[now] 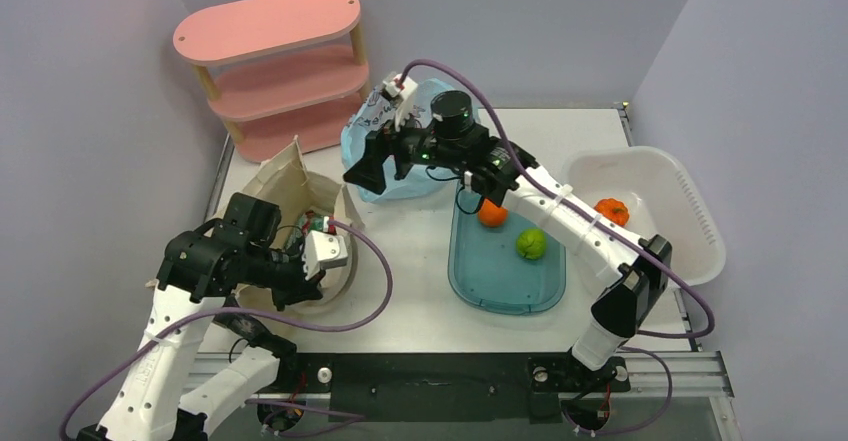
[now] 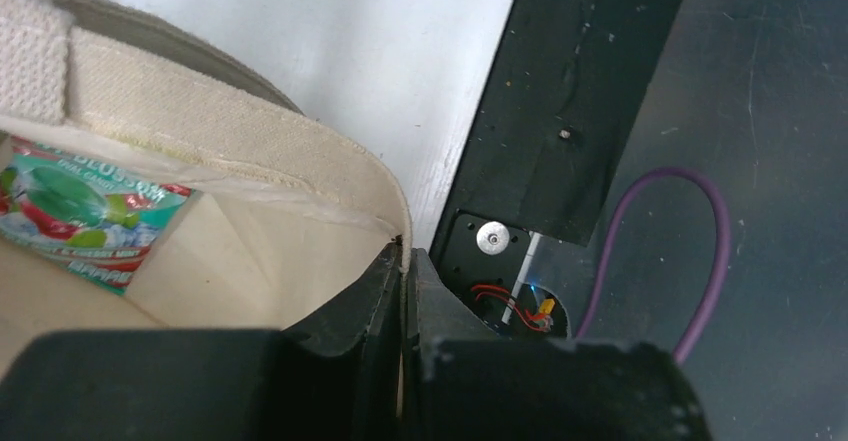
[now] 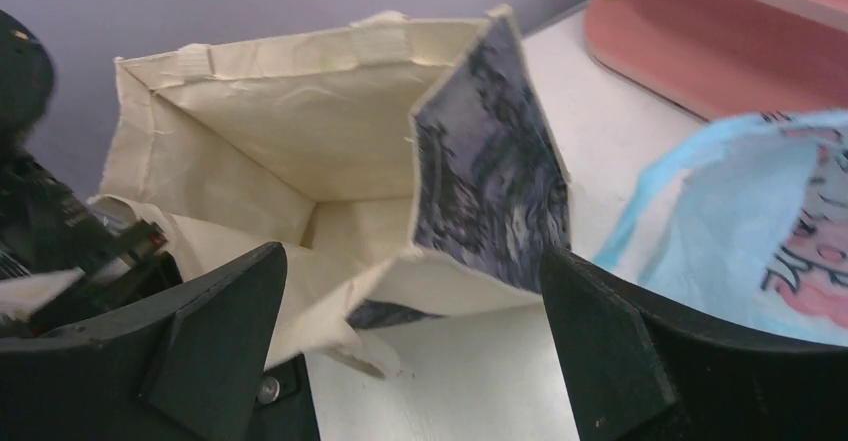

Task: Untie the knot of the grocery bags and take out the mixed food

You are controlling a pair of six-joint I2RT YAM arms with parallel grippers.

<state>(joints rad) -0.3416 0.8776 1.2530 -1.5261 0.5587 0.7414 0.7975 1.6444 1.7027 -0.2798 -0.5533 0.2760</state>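
Left pincer: jaws pressed together, clamped on the near rim of the beige canvas tote. The tote stands open on the left of the surface. The green-white-red snack packet lies inside the tote, against its inner wall.

The teal tray lies right of centre. It holds the green fruit and, beyond it, the orange fruit, which the right arm partly covers.

Right pincer: fingers spread wide apart, holding nothing. It hangs between the tote and the light blue grocery bag. Contact with the bag cannot be determined.

The grocery bag sits at the far edge of the surface, just right of the pink shelf.
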